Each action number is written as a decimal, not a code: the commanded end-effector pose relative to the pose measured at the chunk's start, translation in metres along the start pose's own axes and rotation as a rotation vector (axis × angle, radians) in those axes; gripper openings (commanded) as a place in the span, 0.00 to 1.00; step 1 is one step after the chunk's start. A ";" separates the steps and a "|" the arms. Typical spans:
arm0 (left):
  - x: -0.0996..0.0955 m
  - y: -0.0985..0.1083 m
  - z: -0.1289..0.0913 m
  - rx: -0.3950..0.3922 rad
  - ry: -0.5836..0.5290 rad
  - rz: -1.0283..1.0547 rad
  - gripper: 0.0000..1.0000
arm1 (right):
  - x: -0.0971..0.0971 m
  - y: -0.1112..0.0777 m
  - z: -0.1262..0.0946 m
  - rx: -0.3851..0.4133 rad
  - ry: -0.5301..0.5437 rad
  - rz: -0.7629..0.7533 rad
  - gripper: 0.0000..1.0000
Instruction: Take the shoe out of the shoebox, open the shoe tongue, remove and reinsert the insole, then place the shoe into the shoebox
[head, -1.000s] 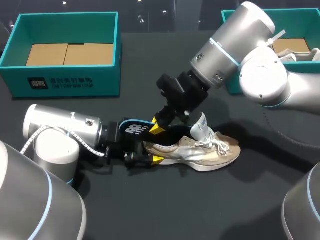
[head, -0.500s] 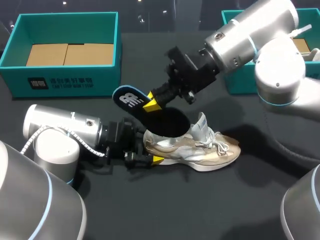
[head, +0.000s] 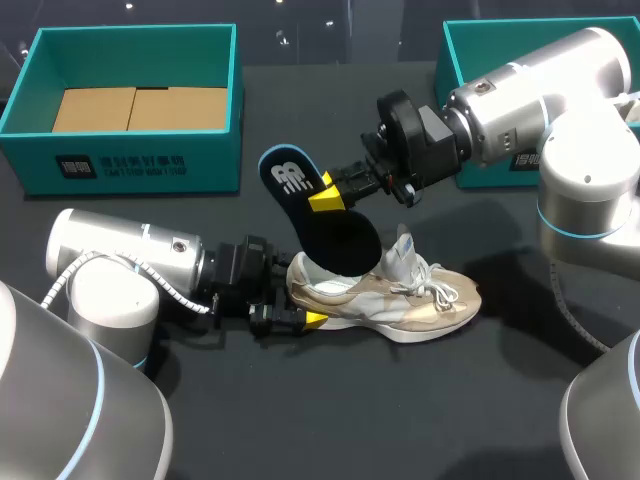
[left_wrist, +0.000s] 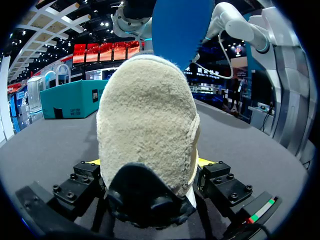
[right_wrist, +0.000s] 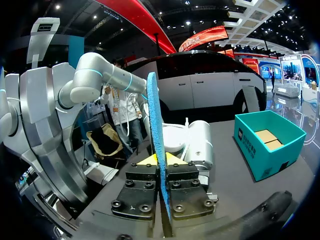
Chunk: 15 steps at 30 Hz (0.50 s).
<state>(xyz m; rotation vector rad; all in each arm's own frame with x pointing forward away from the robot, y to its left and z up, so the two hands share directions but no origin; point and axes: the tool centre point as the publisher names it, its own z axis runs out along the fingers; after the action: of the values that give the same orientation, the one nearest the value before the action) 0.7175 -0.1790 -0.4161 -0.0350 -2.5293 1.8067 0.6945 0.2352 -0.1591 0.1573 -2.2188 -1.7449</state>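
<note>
A beige sneaker with white laces lies on the black table, its toe pointing right. My left gripper comes in low from the left and is shut on the sneaker's heel, one finger on each side. Above the shoe, my right gripper is shut on the insole, which is black with a white logo on top and blue underneath. The insole slants down, its lower end at the shoe's opening. In the left wrist view the insole rises beyond the heel.
A teal shoebox with a cardboard floor stands at the back left. A second teal box is at the back right, mostly hidden behind my right arm. The front of the table is bare black surface.
My right gripper has risen and swung right, drawing the insole up out of the shoe. The left gripper and the shoe have stayed in place.
</note>
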 end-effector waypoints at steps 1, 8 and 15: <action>0.000 0.000 0.000 -0.002 0.000 0.000 0.00 | 0.036 0.022 -0.020 -0.039 -0.085 0.004 0.00; 0.000 0.000 0.000 -0.002 0.000 0.000 0.00 | 0.066 0.041 -0.041 -0.178 -0.135 0.046 0.00; 0.000 0.000 0.000 -0.002 0.000 0.000 0.00 | 0.066 0.041 -0.041 -0.178 -0.135 0.046 0.00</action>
<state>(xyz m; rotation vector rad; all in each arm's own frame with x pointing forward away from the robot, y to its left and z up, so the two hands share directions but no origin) 0.7176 -0.1790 -0.4162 -0.0349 -2.5295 1.8066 0.6582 0.1925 -0.1000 -0.0077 -2.0963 -1.9473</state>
